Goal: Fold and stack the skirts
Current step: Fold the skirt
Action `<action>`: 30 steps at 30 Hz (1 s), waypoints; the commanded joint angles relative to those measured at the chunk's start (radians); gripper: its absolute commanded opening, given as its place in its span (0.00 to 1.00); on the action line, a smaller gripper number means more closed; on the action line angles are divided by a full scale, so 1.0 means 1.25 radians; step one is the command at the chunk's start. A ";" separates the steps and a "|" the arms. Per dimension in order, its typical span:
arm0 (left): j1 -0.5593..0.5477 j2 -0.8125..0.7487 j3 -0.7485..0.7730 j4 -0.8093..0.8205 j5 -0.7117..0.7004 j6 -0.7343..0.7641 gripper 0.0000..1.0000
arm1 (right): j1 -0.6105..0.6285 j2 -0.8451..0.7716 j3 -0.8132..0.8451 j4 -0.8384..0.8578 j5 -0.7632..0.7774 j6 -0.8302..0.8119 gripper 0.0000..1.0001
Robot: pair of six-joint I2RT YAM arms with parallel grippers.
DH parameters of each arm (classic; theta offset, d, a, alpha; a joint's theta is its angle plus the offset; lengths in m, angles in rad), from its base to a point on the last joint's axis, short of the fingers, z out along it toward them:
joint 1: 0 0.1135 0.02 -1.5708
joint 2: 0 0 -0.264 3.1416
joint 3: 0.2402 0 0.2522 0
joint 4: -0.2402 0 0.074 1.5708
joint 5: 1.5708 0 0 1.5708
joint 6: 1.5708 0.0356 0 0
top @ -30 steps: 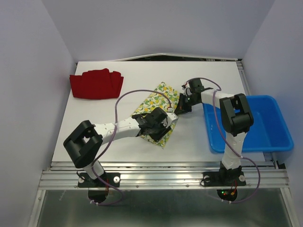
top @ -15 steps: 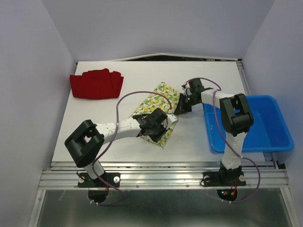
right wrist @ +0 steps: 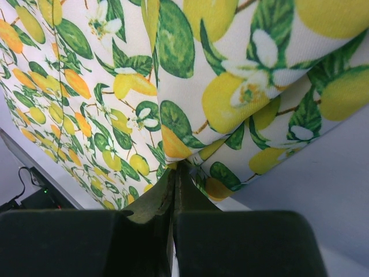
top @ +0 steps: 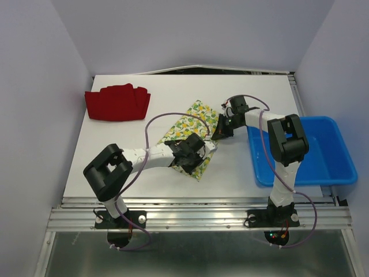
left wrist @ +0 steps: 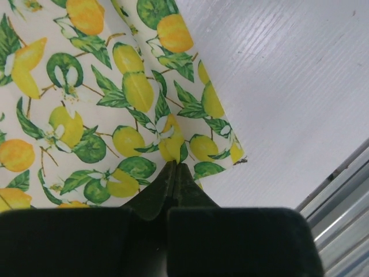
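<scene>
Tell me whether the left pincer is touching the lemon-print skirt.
Touching. The left wrist view shows the left pincer shut on the lemon-print skirt at its edge near a corner, with no gap visible.

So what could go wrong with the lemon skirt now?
The left tool pinches the lemon skirt only near a corner; the right tool holds just a folded edge. Either bit might slip out when lifted. Uneven pulling could bunch the cloth.
</scene>
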 commanded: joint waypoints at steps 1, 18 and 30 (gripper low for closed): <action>-0.001 0.001 0.040 0.000 -0.024 0.005 0.00 | -0.005 -0.033 -0.016 0.010 0.001 -0.016 0.01; -0.109 0.155 0.152 -0.027 -0.069 0.038 0.00 | -0.005 -0.039 -0.024 -0.001 0.017 -0.025 0.01; -0.119 0.205 0.098 -0.004 0.011 0.064 0.00 | -0.020 -0.012 0.121 -0.068 0.033 -0.075 0.36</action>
